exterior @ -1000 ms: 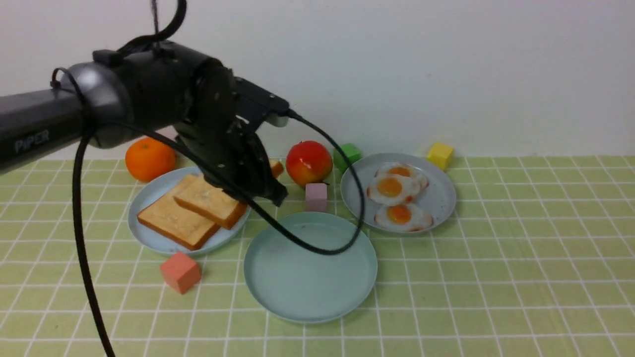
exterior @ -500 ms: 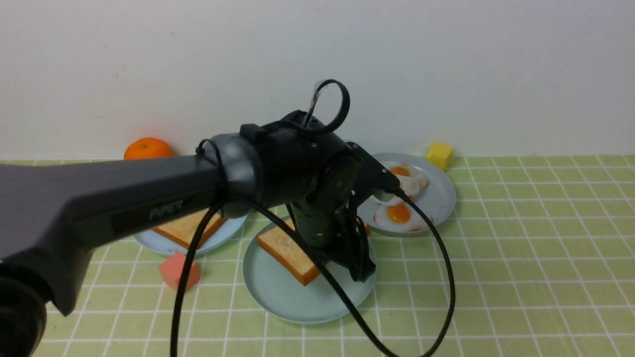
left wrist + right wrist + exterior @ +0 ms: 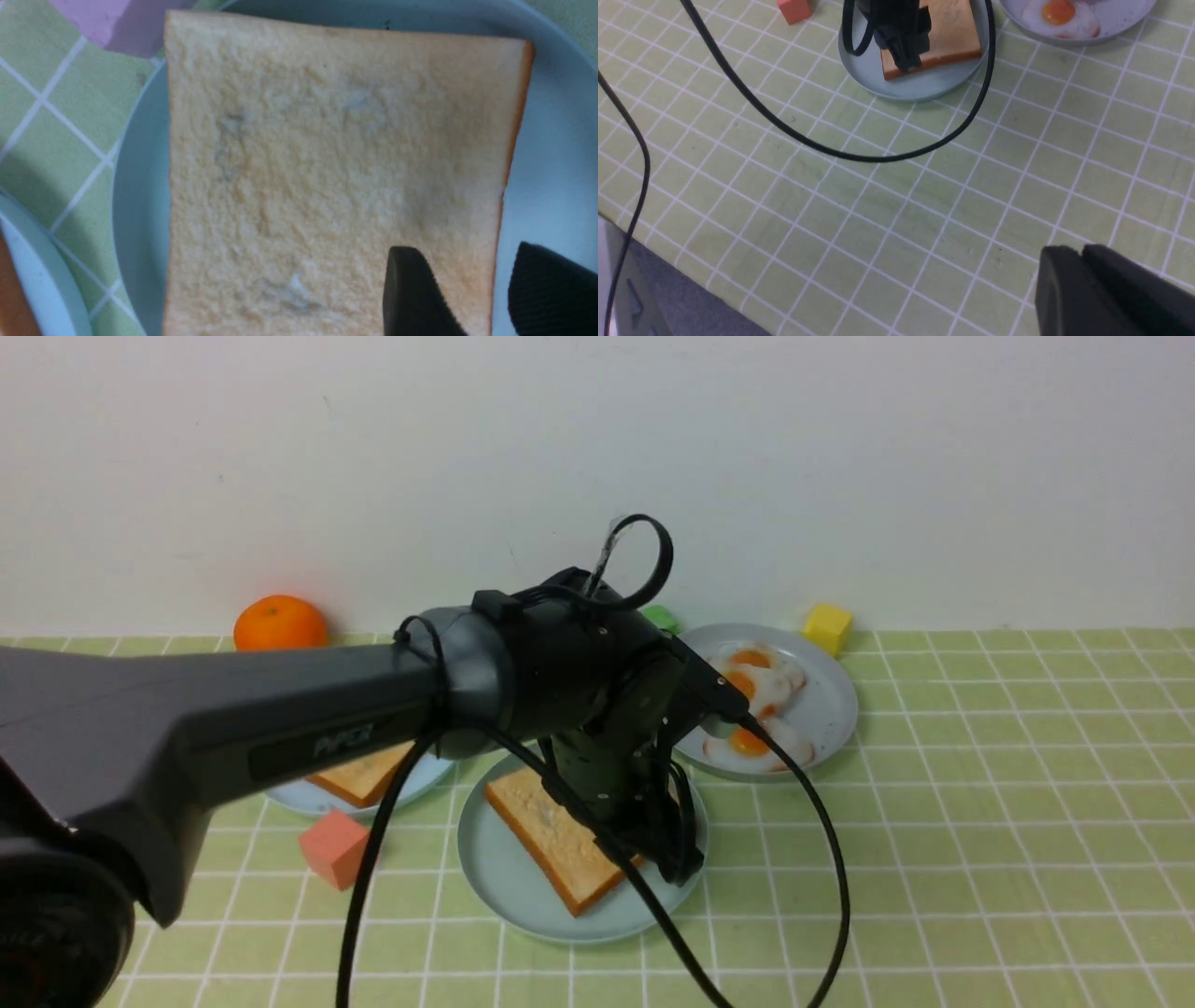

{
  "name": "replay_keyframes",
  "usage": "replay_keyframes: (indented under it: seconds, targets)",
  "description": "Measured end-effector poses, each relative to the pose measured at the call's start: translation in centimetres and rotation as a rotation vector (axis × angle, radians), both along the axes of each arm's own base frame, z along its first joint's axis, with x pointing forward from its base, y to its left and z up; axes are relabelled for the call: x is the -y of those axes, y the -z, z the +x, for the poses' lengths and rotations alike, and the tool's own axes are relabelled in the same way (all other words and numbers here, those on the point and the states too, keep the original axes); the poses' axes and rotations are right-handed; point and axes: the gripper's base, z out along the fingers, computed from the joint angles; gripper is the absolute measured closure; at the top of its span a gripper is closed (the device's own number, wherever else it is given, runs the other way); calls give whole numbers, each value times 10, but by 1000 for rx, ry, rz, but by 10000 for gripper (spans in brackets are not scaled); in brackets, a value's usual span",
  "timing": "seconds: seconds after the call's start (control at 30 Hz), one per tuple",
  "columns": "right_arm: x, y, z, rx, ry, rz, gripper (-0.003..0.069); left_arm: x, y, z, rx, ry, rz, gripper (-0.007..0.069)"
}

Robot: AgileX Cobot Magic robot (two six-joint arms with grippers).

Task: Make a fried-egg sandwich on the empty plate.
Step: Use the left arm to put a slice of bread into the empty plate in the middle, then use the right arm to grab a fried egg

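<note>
Toast slice (image 3: pixel 551 835) is down, lying flat on the grey-teal plate (image 3: pixel 504 896) in the middle of the table. Left gripper (image 3: pixel 680 868) hangs at the slice's right edge, jaws parted: one finger (image 3: pixel 411 294) over the bread, the other past the crust, above bare plate. Second toast slice (image 3: pixel 369 775) sits on the sky-blue plate (image 3: pixel 299 798), left, half behind the arm. Fried eggs (image 3: pixel 761 686) lie on the grey-lavender plate (image 3: pixel 826 709), back right. Right gripper (image 3: pixel 1073 254) hangs above the green checked cloth (image 3: pixel 878 210), jaws pressed together, nothing between them.
</note>
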Motion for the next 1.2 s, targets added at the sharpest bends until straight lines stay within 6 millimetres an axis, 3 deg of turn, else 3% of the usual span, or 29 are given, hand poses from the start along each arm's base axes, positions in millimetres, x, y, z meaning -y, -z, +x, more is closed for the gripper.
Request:
replay_keyframes:
  seconds: [0.17, 0.23, 0.3, 0.5, 0.6, 0.63, 0.7, 0.8, 0.83, 0.97, 1.1, 1.2]
  targets:
    - [-3, 0, 11, -11, 69, 74, 575, -3, -19, -6, -4, -17, -31, 276]
    - [-6, 1, 19, -28, 90, 90, 571, -6, -37, -12, -10, -36, -64, 287]
    - [-11, 4, 36, -56, 120, 105, 564, -11, -67, -21, -3, -68, -125, 321]
    - [-35, 36, 115, -206, 193, 55, 525, -47, -174, -72, 73, -119, -355, 570]
    - [-39, 46, 143, -259, 223, 32, 509, -63, -203, -92, 119, -111, -420, 638]
    - [-41, 59, 174, -315, 251, 5, 491, -78, -218, -110, 146, -100, -464, 638]
    - [-38, 66, 201, -348, 288, 10, 478, -95, -229, -130, 187, -90, -501, 638]
    - [-32, 84, 250, -426, 319, 68, 456, -122, -225, -162, 235, -71, -546, 638]
    - [-31, 86, 253, -432, 320, 74, 455, -124, -224, -164, 235, -70, -545, 638]
    - [-31, 116, 306, -515, 284, 206, 429, -153, -196, -198, 317, -41, -612, 638]
    - [-37, 144, 342, -573, 272, 314, 403, -166, -169, -216, 357, -42, -713, 638]
    - [-41, 162, 369, -591, 272, 346, 387, -173, -166, -225, 422, -45, -826, 638]
